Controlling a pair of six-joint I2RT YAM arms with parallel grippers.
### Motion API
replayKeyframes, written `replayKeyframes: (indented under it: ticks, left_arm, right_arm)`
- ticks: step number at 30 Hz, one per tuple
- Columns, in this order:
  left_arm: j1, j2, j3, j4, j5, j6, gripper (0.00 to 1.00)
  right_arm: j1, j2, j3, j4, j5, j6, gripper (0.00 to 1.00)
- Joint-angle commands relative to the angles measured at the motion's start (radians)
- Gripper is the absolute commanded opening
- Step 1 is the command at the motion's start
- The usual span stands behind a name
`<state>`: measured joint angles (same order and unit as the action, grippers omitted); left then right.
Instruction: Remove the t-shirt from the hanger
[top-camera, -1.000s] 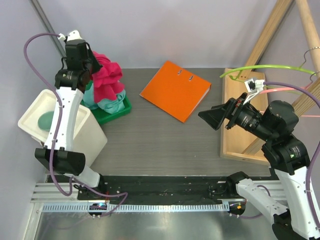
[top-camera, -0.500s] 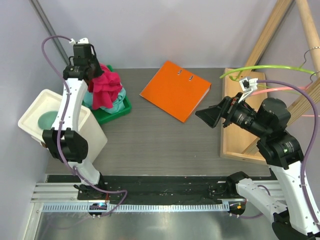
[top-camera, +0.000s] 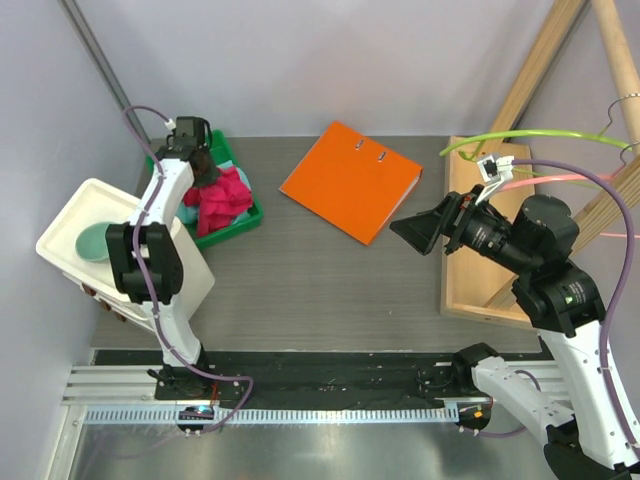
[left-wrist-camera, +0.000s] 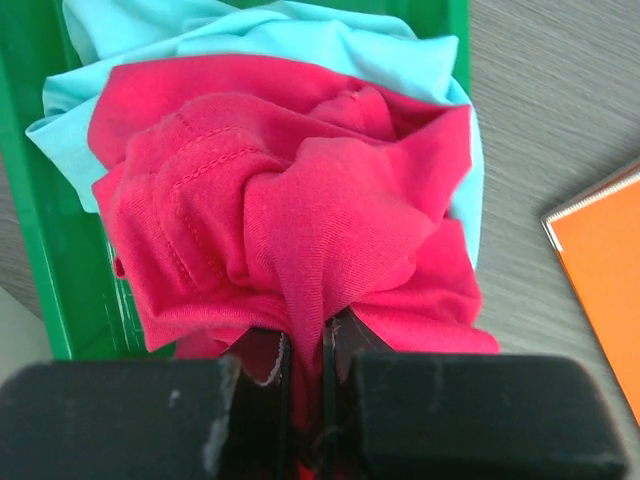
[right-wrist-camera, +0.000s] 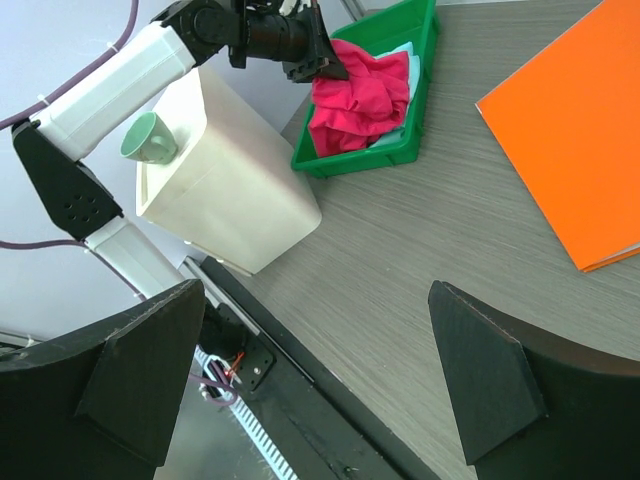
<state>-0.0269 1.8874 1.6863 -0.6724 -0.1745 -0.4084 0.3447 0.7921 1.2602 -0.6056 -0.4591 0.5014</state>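
The red t-shirt (top-camera: 222, 193) lies crumpled in the green bin (top-camera: 240, 218) at the back left, on top of a teal cloth (left-wrist-camera: 300, 40). My left gripper (top-camera: 203, 168) is low over the bin and shut on a fold of the red t-shirt (left-wrist-camera: 290, 210), which is pinched between the jaws (left-wrist-camera: 305, 345). My right gripper (top-camera: 425, 228) is open and empty, held above the table right of centre; its fingers (right-wrist-camera: 140, 370) frame the table. A green hanger (top-camera: 520, 138) and a pink hanger (top-camera: 560, 180) hang bare on the wooden rack at the right.
An orange binder (top-camera: 350, 180) lies at the back centre. A white box (top-camera: 120, 250) with a green cup (top-camera: 92, 243) on it stands at the left, next to the bin. The wooden rack base (top-camera: 480, 240) stands at the right edge.
My left gripper has carried the red t-shirt down and to the right, from above the bin into it. The right arm has hardly moved.
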Motion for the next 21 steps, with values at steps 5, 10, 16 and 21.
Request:
replayKeyframes:
  ticks: [5, 10, 16, 21]
  left_arm:
    - [0.054, 0.090, 0.079, -0.026, 0.002, -0.015, 0.11]
    - [0.056, 0.033, 0.042, 0.028, 0.018, -0.007, 0.48]
    - [0.055, -0.022, 0.096, -0.013, 0.050, -0.009, 0.91]
    - [0.055, -0.094, 0.108, -0.035, 0.050, -0.009, 1.00]
  right_arm:
    - [-0.003, 0.004, 0.010, 0.036, -0.009, 0.006, 1.00]
    - [-0.004, 0.012, 0.011, 0.033, -0.009, 0.017, 1.00]
    - [-0.004, 0.010, 0.007, 0.030, -0.009, 0.026, 1.00]
    - [-0.004, 0.004, -0.001, 0.030, -0.009, 0.031, 1.00]
